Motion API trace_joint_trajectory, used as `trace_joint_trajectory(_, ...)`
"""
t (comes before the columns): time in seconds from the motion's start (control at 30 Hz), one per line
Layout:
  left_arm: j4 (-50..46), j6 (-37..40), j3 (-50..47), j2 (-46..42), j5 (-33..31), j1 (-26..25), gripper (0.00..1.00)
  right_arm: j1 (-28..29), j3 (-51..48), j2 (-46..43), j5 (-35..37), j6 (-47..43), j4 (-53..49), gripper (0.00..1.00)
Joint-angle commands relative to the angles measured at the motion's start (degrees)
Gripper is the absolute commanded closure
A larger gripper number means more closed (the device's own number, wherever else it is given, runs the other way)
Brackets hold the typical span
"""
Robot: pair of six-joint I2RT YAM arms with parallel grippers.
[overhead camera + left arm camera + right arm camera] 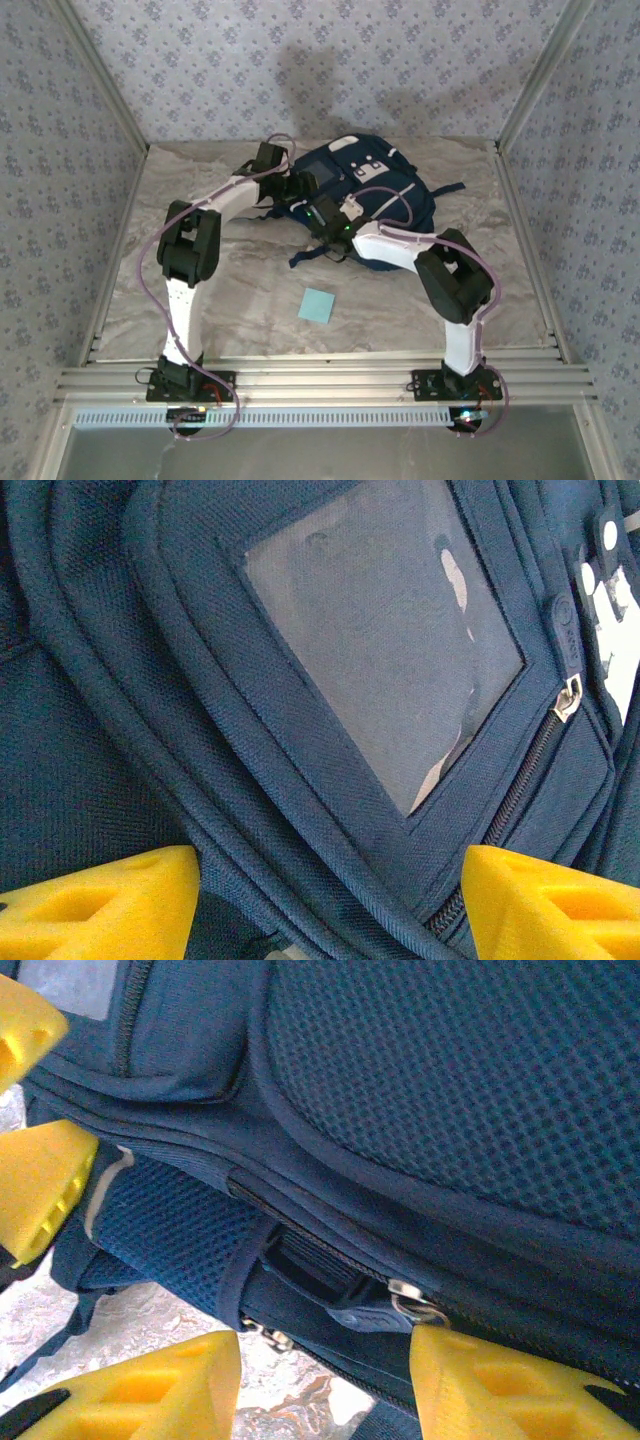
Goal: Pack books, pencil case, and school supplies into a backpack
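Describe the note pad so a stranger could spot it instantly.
Start at the navy backpack lying at the far middle of the table. On the bare tabletop nearer the viewer lies the note pad. It is flat, square and light blue, far smaller than the backpack.

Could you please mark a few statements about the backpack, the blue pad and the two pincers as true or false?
1. The light-blue pad lies on the table, apart from the backpack. True.
2. The left pincer is clamped on the pad. False: it is open over the backpack's clear window pocket.
3. A zipper pull sits close to the right pincer. True.
4. The backpack lies at the table's near edge. False: it lies at the far side.
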Motion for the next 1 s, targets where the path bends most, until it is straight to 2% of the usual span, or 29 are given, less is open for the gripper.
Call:
trace_joint_trajectory(0.0,1.17,-0.88,-0.73,1.83,1.63,0.03,0.30,0.10,-0.95,-0.34,2.65,2.91,-4.39,0.51)
trace_joint_trajectory(0.33,1.61,-1.04,-2.00,2.01,2.38,0.26,0.32,-3.95,4.01,6.45,2.64,2.07,-3.06,0.53)
trace_joint_trajectory(0.43,1.70,-1.29,-1.90,2.51,2.39,0.40,0.33,-4.09,6.59,8.11,3.14,2.12,-5.63,0.66)
trace_joint_trajectory(0.7,0.67,-1.89,0.24,4.42,2.22,1.63,0.33,-3.82,3.02,5.52,2.93,2.77,-5.40,0.96)
trace_joint_trajectory(0.77,0.23,-2.07,1.21,5.15,2.09,2.04,0.33,-3.81,1.05,3.57,2.34,1.97,-5.32,1.00)
trace_joint_trajectory(0.97,-0.71,-2.10,3.55,6.80,0.81,2.84,0.33,-4.76,-9.71,-6.34,-0.52,-2.19,-5.05,1.00)
